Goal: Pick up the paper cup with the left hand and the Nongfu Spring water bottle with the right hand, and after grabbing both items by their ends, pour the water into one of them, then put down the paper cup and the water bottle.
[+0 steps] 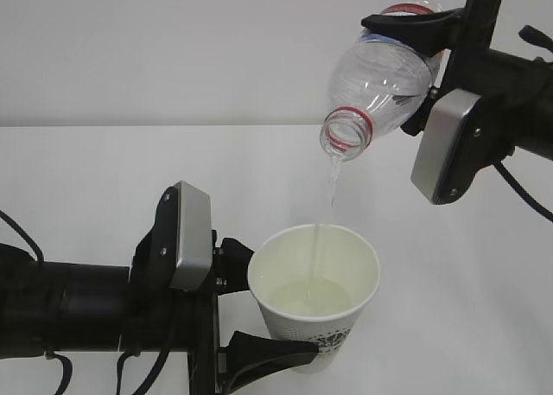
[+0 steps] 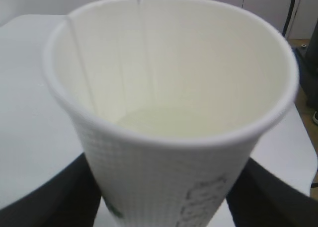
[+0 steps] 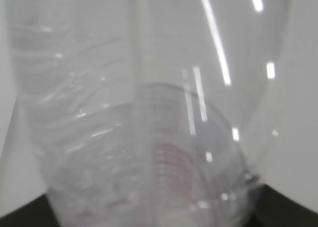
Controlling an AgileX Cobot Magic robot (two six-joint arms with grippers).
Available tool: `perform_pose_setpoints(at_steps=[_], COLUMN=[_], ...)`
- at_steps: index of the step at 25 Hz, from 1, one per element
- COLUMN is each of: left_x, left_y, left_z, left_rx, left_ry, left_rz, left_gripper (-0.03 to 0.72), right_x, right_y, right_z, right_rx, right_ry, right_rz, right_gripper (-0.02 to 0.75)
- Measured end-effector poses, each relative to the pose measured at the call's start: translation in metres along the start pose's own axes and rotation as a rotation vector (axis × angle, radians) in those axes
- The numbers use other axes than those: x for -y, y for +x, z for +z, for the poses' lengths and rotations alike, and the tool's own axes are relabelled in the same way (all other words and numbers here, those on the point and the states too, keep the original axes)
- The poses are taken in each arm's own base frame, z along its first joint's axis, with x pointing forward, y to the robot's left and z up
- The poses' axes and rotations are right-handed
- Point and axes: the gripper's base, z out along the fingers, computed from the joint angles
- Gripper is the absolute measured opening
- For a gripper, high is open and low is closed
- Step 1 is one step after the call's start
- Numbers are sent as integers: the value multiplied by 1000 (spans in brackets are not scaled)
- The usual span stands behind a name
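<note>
The white paper cup (image 1: pixel 315 296) stands upright, and my left gripper (image 1: pixel 275 307) is shut on its lower wall. In the left wrist view the cup (image 2: pixel 169 177) fills the frame between the two black fingers (image 2: pixel 54 197). Up and to the right, the clear water bottle (image 1: pixel 384 79) is tilted with its red-ringed mouth (image 1: pixel 344 140) pointing down-left, and my right gripper (image 1: pixel 415 66) is shut on its body. A thin stream of water (image 1: pixel 332 183) falls from the mouth into the cup, where water (image 2: pixel 169 122) lies at the bottom. In the right wrist view the bottle (image 3: pixel 124 113) is blurred and very close.
A white table (image 1: pixel 104 179) lies under both arms, with a plain white wall behind it. In the left wrist view the table's right edge (image 2: pixel 303 152) shows, with dark cables (image 2: pixel 293 8) beyond it.
</note>
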Motion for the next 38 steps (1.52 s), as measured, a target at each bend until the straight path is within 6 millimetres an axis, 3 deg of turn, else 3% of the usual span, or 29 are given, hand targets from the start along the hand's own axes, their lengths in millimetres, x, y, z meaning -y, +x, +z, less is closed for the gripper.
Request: perform_pose_setpoints(at_steps=[38], left_x=[-3], left_y=[-1], left_z=[0], left_rx=[11], left_ry=[-36], left_rz=[-24], left_gripper=[536], right_x=[0], right_y=[0], right_z=[0], right_rx=[-2], right_ry=[4], right_rz=[-16], right_gripper=[412])
